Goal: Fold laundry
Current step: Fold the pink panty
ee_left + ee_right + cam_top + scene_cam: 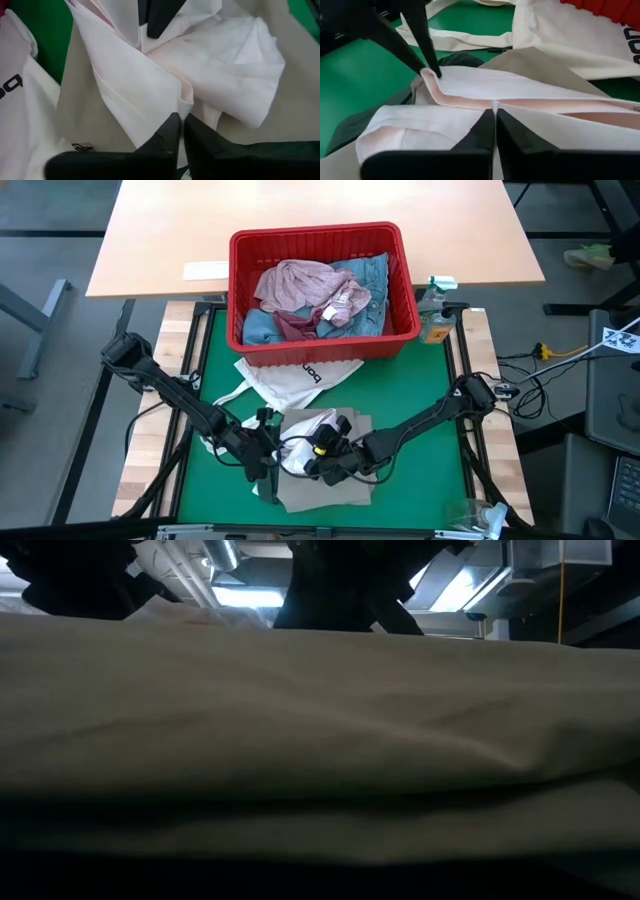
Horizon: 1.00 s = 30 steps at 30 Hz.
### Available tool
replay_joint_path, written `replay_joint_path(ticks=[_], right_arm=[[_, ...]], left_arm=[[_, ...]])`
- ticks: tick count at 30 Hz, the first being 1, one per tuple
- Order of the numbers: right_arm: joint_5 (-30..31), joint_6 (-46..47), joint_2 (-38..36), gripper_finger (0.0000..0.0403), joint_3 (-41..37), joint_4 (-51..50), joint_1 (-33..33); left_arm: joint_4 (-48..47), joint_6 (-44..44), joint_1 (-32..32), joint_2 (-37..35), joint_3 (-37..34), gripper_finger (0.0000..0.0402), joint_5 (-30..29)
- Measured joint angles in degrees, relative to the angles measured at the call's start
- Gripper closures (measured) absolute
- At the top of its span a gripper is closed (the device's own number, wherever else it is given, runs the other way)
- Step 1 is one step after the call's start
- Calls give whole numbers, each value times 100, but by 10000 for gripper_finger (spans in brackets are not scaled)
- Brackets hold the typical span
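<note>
Fingers of two grippers, left gripper (268, 448) and right gripper (318, 462), pinch one white garment (330, 480).

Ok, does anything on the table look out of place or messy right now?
Yes. The white tote bag lies crumpled on the green mat, spilling from under the red basket, and the basket's clothes are heaped unfolded. The left gripper and right gripper are pinching a white garment atop the beige trousers.

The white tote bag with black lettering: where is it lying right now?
In the high view the white tote bag with black lettering lies on the green mat, between the red plastic basket and the beige trousers.
</note>
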Motion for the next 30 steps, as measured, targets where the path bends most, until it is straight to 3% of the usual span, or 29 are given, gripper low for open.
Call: replay_joint_path(ticks=[4,10,21,26,30], right_arm=[[11,-3,-32,380,123,6,79],[5,-444,-41,396,694,-169,350],[90,-536,-47,398,2272,-1201,1178],[255,-797,-50,399,2861,-1180,1574],[726,-962,-58,400,2979,-1206,1844]], left_arm=[[-1,-96,-42,-139,0,396,10],[12,-338,-241,-619,0,399,38],[591,-1155,-1242,-1756,0,399,307],[1357,-1196,-1739,-1807,1,399,304],[1349,-1206,-2015,-1707,2,399,131]])
